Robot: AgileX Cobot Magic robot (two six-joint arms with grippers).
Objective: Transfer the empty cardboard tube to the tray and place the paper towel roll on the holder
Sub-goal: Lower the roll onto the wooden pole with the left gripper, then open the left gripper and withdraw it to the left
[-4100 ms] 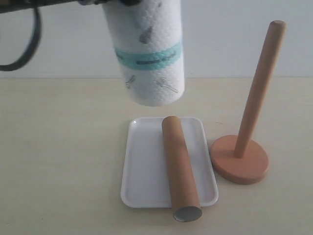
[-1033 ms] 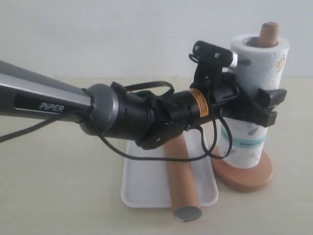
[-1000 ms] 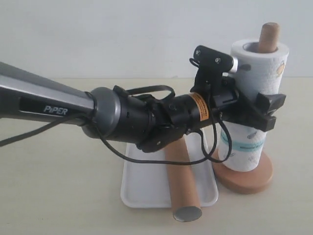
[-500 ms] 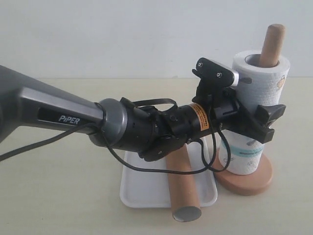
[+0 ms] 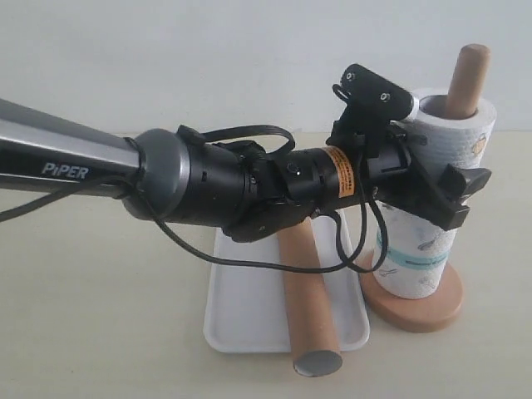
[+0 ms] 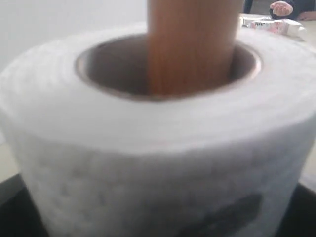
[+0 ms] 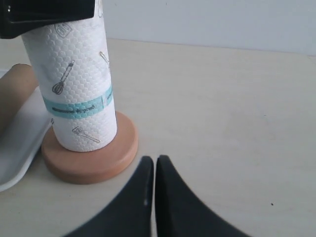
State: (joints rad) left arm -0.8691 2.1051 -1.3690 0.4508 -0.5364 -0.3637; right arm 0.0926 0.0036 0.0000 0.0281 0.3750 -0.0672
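Note:
The paper towel roll (image 5: pixel 432 249) sits threaded on the holder, its lower end resting on the round base (image 5: pixel 416 312). The pole tip (image 5: pixel 465 79) sticks out above the roll's core. My left gripper (image 5: pixel 445 187) is open around the roll's upper half, with one black finger (image 5: pixel 455 198) across its front. In the left wrist view the roll (image 6: pixel 158 148) fills the frame and the pole (image 6: pixel 190 44) rises through its core. The cardboard tube (image 5: pixel 306 307) lies lengthwise on the white tray (image 5: pixel 241 316). My right gripper (image 7: pixel 154 160) is shut and empty, held well above the table.
The left arm's thick black and grey body (image 5: pixel 191 187) with its cables stretches across the tray. The tube's near end (image 5: pixel 317 363) overhangs the tray's front rim. Pale tabletop (image 7: pixel 222 108) stretches to the right of the holder.
The roll, held in the air four seconds ago, has been slid down the pole onto the base. In the last half second the left arm shifted only slightly.

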